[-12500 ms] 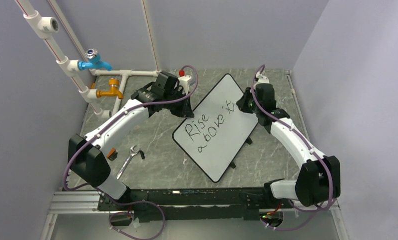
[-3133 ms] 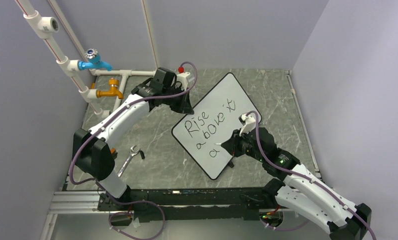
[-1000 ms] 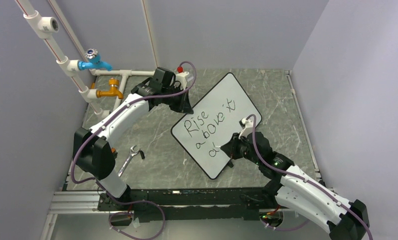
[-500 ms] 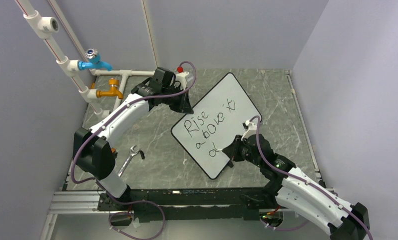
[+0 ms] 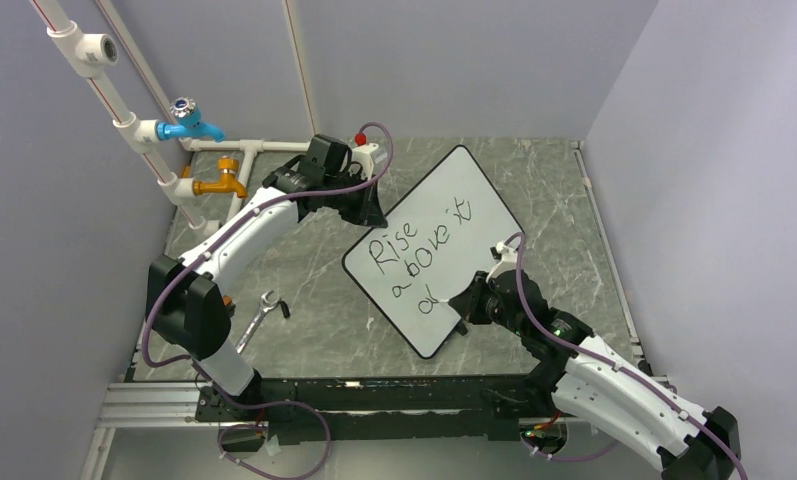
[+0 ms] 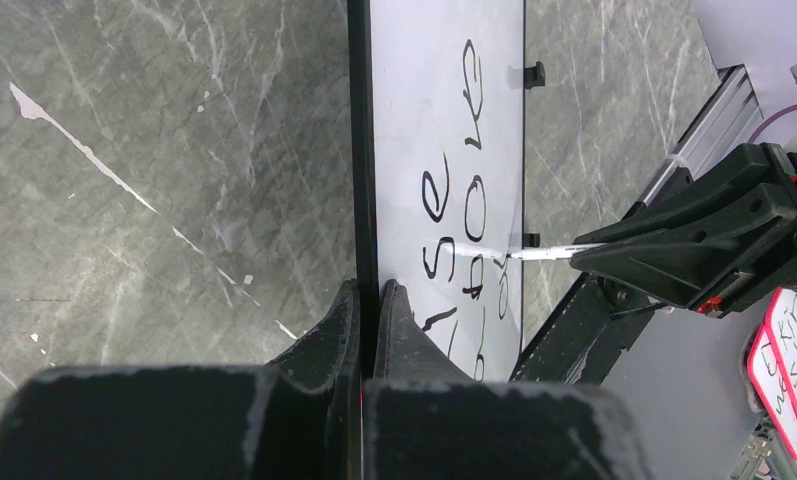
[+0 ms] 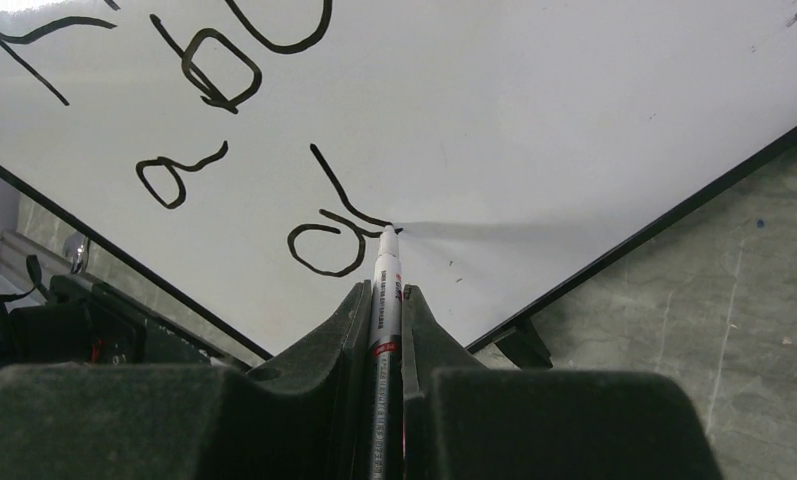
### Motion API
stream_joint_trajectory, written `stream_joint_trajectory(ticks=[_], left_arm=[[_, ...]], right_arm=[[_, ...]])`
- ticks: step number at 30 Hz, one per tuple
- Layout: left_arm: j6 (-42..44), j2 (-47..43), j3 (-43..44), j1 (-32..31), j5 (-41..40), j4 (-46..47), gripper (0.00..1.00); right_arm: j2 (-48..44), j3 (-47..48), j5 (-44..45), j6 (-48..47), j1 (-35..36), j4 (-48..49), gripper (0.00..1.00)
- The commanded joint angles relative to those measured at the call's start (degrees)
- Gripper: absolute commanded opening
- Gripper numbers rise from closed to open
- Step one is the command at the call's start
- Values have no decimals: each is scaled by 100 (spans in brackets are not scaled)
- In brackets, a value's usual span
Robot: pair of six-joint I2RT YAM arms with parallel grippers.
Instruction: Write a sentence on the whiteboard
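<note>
The whiteboard (image 5: pixel 435 247) lies slanted on the grey marble desk (image 5: pixel 314 325), right of centre. The sentence (image 5: pixel 411 262) so far reads "Rise above it" with "al" beneath it. The left fingers (image 6: pixel 366 315) are closed on the board's black rim at its far left edge. The right fingers (image 7: pixel 384 305) are clamped on a thin marker (image 7: pixel 384 290), its tip touching the white surface just right of the "l". A wrench (image 5: pixel 255 319) lies near the left arm, and what looks like a red-capped item (image 5: pixel 361 139) sits behind the left wrist.
</note>
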Motion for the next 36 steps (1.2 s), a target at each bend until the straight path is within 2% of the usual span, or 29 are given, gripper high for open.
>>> stream_joint_trajectory(ticks=[1, 10, 23, 36], left_arm=[[146, -150, 5, -28, -107, 325, 0], [146, -142, 2, -30, -98, 325, 0], [142, -145, -6, -36, -80, 321, 0], [153, -121, -14, -40, -109, 312, 0]], right_arm=[[43, -42, 322, 50, 12, -464, 0], [134, 65, 419, -73, 18, -431, 0], [744, 1008, 441, -668, 10, -194, 0], [274, 1263, 368, -837, 11, -101, 0]])
